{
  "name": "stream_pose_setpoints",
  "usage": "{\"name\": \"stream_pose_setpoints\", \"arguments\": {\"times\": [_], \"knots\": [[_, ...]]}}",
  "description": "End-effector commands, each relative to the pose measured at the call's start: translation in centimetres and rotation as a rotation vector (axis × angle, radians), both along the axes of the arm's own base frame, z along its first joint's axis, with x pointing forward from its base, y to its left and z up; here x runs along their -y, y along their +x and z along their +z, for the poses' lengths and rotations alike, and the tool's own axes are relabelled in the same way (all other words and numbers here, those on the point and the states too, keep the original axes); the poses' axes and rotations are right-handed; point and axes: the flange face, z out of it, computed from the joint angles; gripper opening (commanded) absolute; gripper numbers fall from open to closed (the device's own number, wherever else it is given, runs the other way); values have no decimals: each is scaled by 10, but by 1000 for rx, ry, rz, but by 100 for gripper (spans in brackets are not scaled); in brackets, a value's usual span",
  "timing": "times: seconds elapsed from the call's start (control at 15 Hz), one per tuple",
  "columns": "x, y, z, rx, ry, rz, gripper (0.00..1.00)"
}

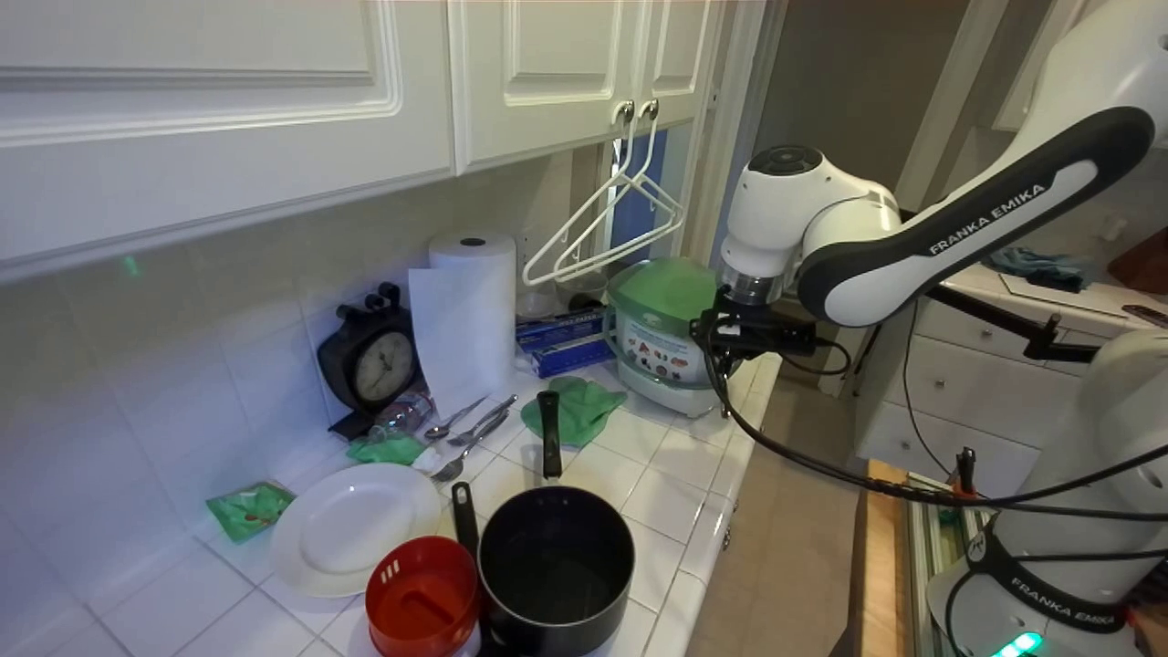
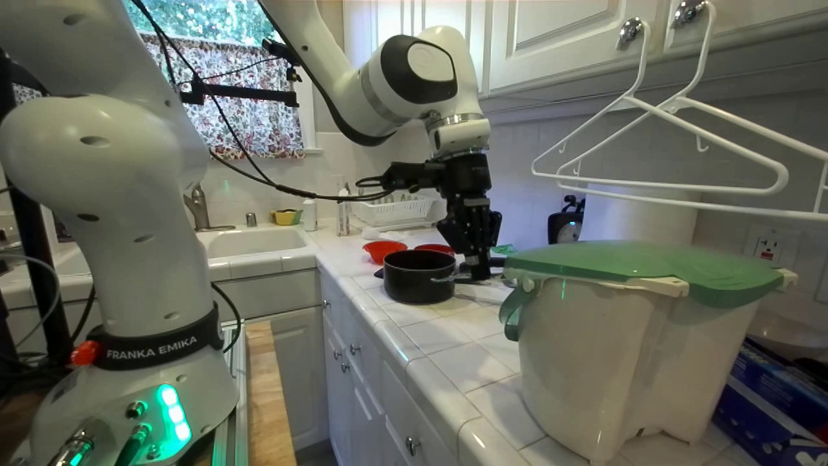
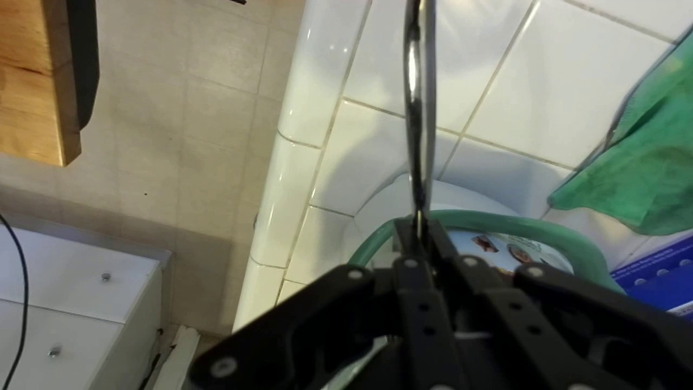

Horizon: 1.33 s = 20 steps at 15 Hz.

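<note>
I'm holding a thin metal utensil point(image 3: 419, 97) in the end effector point(image 3: 421, 233), which is pinching it tightly with no gap showing beyond its thickness; I'm seeing it edge-on, so I'm not telling fork from spoon. It's hanging above the worktop point(image 1: 666, 511), near the front edge, between the black pot point(image 2: 419, 278) and the green-lidded bin point(image 2: 582, 362), its free end pointing away from the bin. Main worry: so narrow a grip is leaving room for pivoting, and a knock could be sending it over the edge to the floor point(image 3: 211, 124). Second: in the wrist view I'm overlapping the bin's green handle point(image 3: 476, 219) and I'm not judging the depth, so lowering or swinging that way could be snagging it. Third: the cable bundle point(image 1: 922, 495) is sagging and could be dragging on something if I'm reaching far. Writing: the arm point(image 1: 985, 214) and its base band point(image 2: 152, 346) are both reading FRANKA EMIKA; an upper blue box point(image 1: 547, 336) is carrying white letters, probably "PAPER"; the bin's label point(image 1: 662, 351) is showing food pictures with print I'm finding too small.
</note>
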Motion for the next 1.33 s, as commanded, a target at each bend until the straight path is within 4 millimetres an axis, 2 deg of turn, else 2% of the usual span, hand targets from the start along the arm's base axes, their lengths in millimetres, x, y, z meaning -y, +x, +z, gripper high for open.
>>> {"name": "stream_pose_setpoints", "arguments": {"times": [0.0,0.2,0.4,0.47,0.6,0.8,0.93,1.27], "knots": [[22,-6,3,3,-17,4,3],[41,-25,1,-16,-22,-39,3],[65,-56,-3,-35,-28,-132,3],[80,-44,5,-44,-32,-160,3],[92,-52,9,-50,-36,-191,3],[84,-44,5,-51,-24,-154,3],[66,-38,0,-67,-3,-103,3],[20,-39,-14,-215,29,-9,3]]}}
